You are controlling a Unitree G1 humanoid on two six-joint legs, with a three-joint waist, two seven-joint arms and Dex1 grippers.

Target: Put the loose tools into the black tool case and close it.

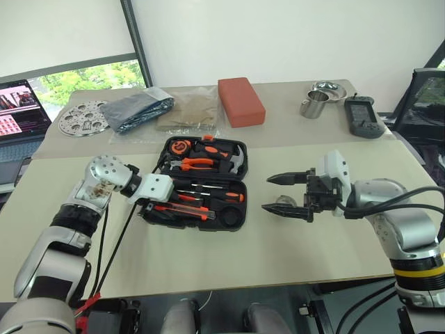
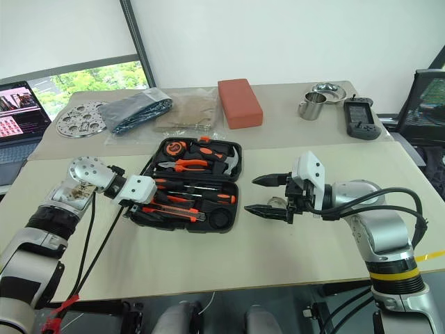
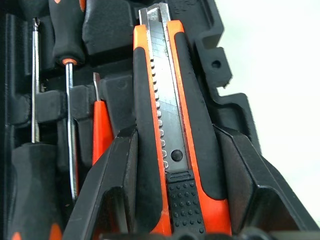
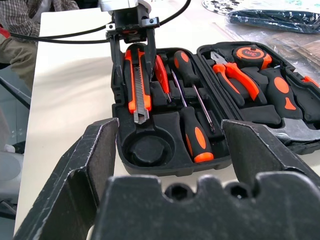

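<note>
We see the black tool case [image 1: 201, 182] lying open on the surface [image 1: 278, 243], near its middle. Left pincer [image 4: 131, 47] sits at the case's left end, fingers on either side of the orange-and-black utility knife [image 3: 172, 150], which lies in its slot along the near edge; whether the fingers actually press on it we cannot tell. Two screwdrivers [image 4: 192, 107] and a thin orange screwdriver [image 4: 161, 72] lie in slots beside it. The round recess [image 4: 146, 149] holds nothing. Right pincer [image 1: 285, 193] hovers just right of the case, fingers apart, gripping nothing.
</note>
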